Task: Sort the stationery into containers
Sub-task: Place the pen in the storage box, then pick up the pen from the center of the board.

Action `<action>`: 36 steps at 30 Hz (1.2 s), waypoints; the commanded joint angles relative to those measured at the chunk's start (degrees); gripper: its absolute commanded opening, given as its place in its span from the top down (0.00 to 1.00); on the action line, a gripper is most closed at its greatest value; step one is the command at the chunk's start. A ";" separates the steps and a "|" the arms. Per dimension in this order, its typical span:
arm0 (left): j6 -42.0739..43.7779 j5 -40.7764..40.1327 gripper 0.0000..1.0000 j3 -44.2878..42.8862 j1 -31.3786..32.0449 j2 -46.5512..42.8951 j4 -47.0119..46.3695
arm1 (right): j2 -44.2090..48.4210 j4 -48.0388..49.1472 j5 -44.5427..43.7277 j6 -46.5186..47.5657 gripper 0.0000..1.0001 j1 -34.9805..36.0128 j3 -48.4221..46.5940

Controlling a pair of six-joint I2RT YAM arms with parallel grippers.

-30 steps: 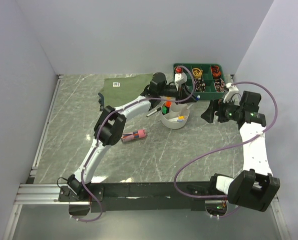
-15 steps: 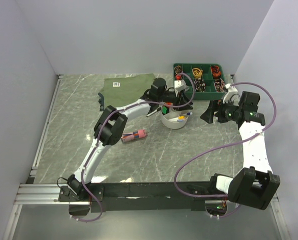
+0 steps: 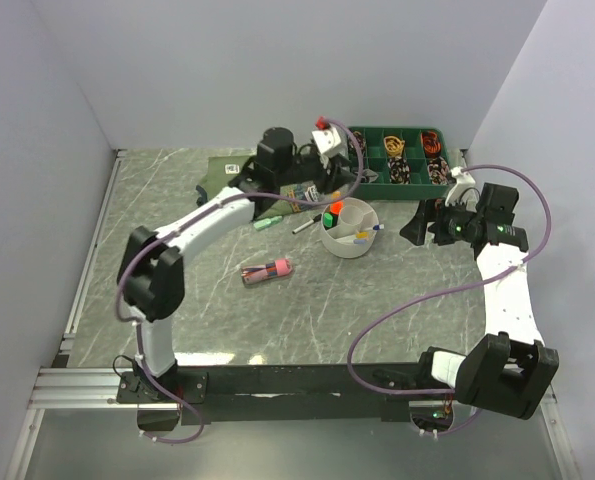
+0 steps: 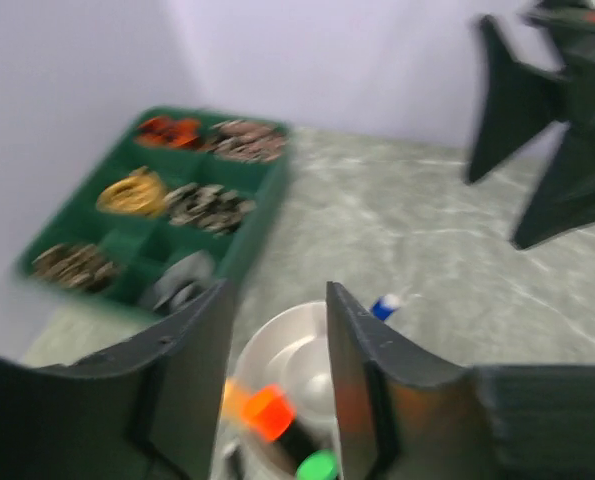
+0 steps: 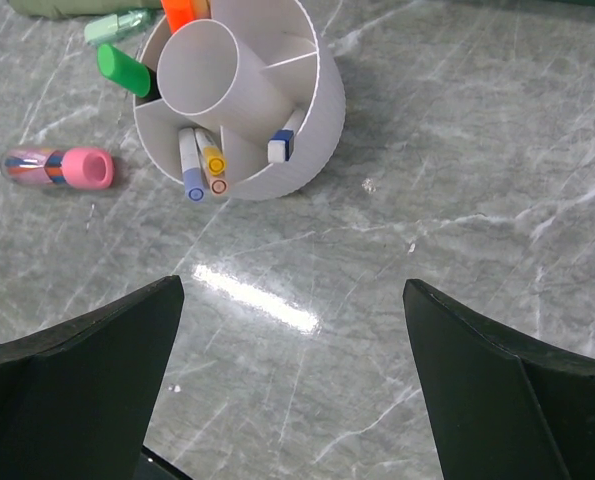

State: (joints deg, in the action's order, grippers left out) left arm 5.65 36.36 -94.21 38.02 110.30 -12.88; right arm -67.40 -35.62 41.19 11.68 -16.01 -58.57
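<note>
The white round tub (image 3: pixel 361 243) stands mid-table with dividers inside. It holds an orange highlighter (image 3: pixel 334 208), a green highlighter (image 5: pixel 122 70) and thin white pens with blue and yellow caps (image 5: pixel 202 165). One blue-capped pen (image 3: pixel 376 228) leans over its rim. On the table lie a clear tube of coloured sticks with a pink lid (image 3: pixel 267 270), a pale green highlighter (image 3: pixel 267 223) and a thin dark pen (image 3: pixel 305 226). My left gripper (image 3: pixel 312 190) is open and empty, above and behind the tub (image 4: pixel 302 345). My right gripper (image 3: pixel 417 222) is wide open and empty, right of the tub (image 5: pixel 322 110).
A dark green compartment tray (image 3: pixel 397 160) of small items sits at the back right, close behind the tub. A folded olive-green shirt (image 3: pixel 239 168) lies at the back, under my left arm. White walls enclose the table on three sides.
My left arm has swung back and to the left, away from over the tub, its elbow now far left. The pale green highlighter now shows on the table. The right arm has not moved.
</note>
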 commanded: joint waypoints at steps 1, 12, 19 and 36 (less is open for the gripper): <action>7.44 -14.12 0.54 -1.32 -1.54 -0.80 19.54 | -0.01 2.74 0.12 -1.49 0.01 -0.43 -0.23; -0.11 -21.68 0.51 -24.34 -4.88 16.34 44.17 | -1.60 2.22 -0.41 -2.10 0.00 -0.43 -2.17; 1.20 -24.06 0.51 -26.98 -4.89 20.65 46.27 | -1.86 2.39 -0.32 -2.45 0.00 -0.42 -2.25; 3.75 -24.41 0.54 -28.39 -4.18 25.92 48.57 | -2.92 2.13 -0.94 -2.19 0.00 -0.34 -2.61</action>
State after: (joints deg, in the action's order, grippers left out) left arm 8.01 12.05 -119.37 33.08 135.11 34.17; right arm -70.43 -34.68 40.49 9.87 -16.01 -58.96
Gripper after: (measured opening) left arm 0.469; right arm 0.998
